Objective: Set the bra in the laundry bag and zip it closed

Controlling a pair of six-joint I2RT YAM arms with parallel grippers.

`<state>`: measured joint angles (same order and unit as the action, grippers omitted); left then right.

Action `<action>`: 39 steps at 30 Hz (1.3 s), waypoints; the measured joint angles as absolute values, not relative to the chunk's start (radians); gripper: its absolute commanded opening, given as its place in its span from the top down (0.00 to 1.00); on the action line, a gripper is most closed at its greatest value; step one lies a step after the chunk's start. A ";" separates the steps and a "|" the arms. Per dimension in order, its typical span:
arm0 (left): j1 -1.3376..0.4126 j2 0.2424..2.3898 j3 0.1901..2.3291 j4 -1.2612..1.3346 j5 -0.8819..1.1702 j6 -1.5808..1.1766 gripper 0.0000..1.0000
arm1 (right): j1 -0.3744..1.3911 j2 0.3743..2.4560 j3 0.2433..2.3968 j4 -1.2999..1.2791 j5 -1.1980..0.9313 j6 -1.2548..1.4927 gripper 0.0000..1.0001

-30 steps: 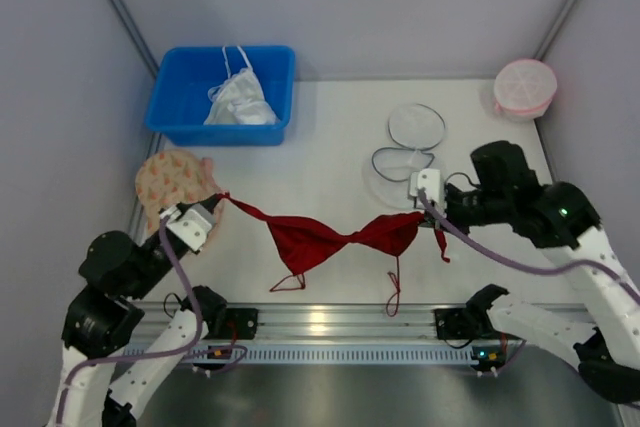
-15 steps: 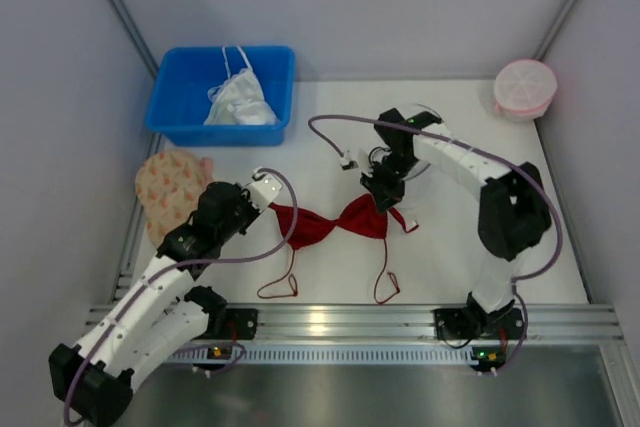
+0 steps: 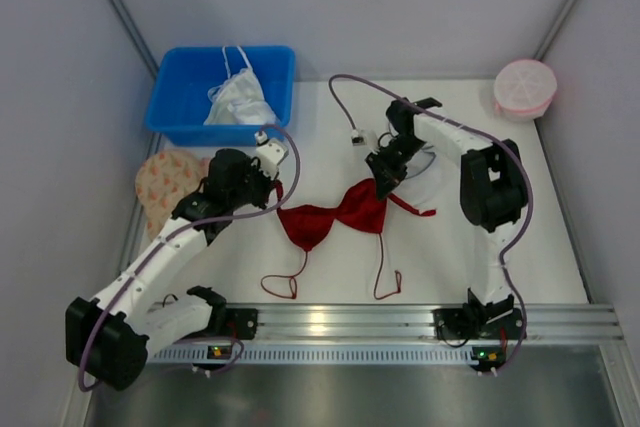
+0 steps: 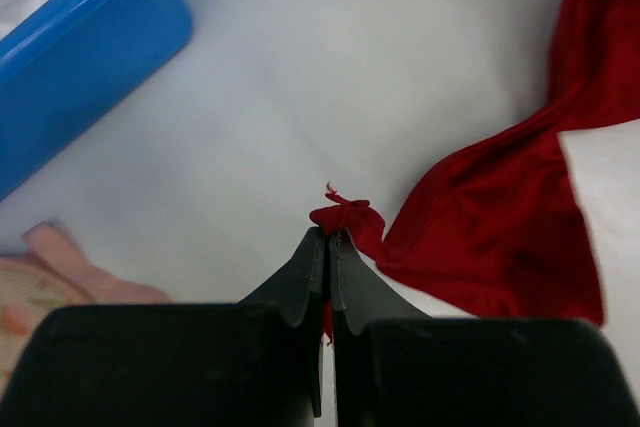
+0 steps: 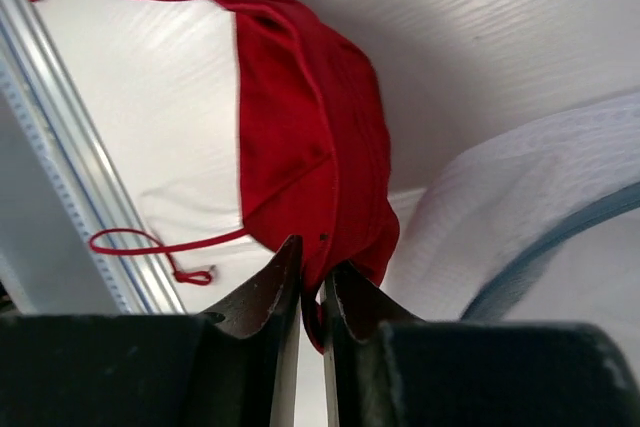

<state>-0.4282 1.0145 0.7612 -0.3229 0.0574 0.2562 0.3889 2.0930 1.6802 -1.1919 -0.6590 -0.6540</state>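
The left tool [image 4: 328, 235] and right tool [image 5: 312, 272] each pinch one end of the bra [image 3: 335, 219], spreading it over mid-surface [image 3: 330, 137], seemingly to feed it into the laundry bag [image 5: 520, 197] just beside the right tool.

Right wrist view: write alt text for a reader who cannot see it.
The right end effector is shut on an edge of the dark-red bra. The white mesh laundry bag sits at right; a red strap loop lies at left beside a metal rail.
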 measured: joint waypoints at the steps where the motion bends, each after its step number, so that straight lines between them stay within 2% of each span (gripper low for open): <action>1: -0.428 1.015 0.770 -0.322 0.096 0.233 1.00 | 0.390 2.078 1.667 -1.192 -0.669 -0.644 0.87; 3: -0.434 1.019 0.778 -0.322 0.183 0.178 1.00 | 0.391 2.040 1.640 -1.196 -0.690 -0.622 0.82; 4: -0.440 1.027 0.778 -0.322 0.207 0.159 1.00 | 0.391 2.025 1.629 -1.196 -0.696 -0.613 0.76; 5: -0.454 1.044 0.780 -0.322 0.233 0.136 1.00 | 0.391 2.009 1.618 -1.196 -0.702 -0.603 0.75; 6: -0.465 1.061 0.780 -0.322 0.250 0.122 1.00 | 0.391 1.992 1.606 -1.196 -0.706 -0.596 0.75; 8: -0.493 1.114 0.780 -0.322 0.281 0.085 1.00 | 0.391 1.967 1.579 -1.193 -0.705 -0.581 0.65; 11: -0.528 1.200 0.780 -0.323 0.302 0.042 1.00 | 0.391 1.944 1.550 -1.190 -0.701 -0.548 0.58; 15: -0.579 1.298 0.785 -0.323 0.299 0.002 0.99 | 0.389 1.921 1.541 -1.184 -0.686 -0.510 0.52; 17: -0.605 1.328 0.786 -0.323 0.296 -0.003 0.89 | 0.382 1.898 1.537 -1.180 -0.674 -0.492 0.47; 18: -0.619 1.343 0.786 -0.323 0.294 -0.006 0.80 | 0.379 1.885 1.536 -1.179 -0.670 -0.487 0.47; 20: -0.641 1.364 0.786 -0.323 0.294 -0.010 0.71 | 0.368 1.856 1.536 -1.178 -0.662 -0.480 0.46; 21: -0.648 1.371 0.786 -0.323 0.294 -0.016 0.63 | 0.359 1.842 1.536 -1.179 -0.656 -0.477 0.45; 25: -0.658 1.373 0.787 -0.324 0.273 -0.022 0.48 | 0.310 1.793 1.535 -1.179 -0.630 -0.476 0.44; 28: -0.657 1.336 0.788 -0.329 0.246 -0.011 0.40 | 0.281 1.755 1.526 -1.180 -0.603 -0.484 0.45; 33: -0.657 1.245 0.842 -0.352 0.211 0.012 0.37 | 0.256 1.667 1.451 -1.172 -0.536 -0.547 0.50; 39: -0.656 1.161 0.920 -0.372 0.194 0.022 0.28 | 0.212 1.525 1.217 -1.118 -0.443 -0.702 0.56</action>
<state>-0.6556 1.1614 0.9203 -0.3717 0.1936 0.0219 0.2119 1.5249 1.2175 -1.1179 -0.4427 -0.7025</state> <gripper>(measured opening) 0.695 0.451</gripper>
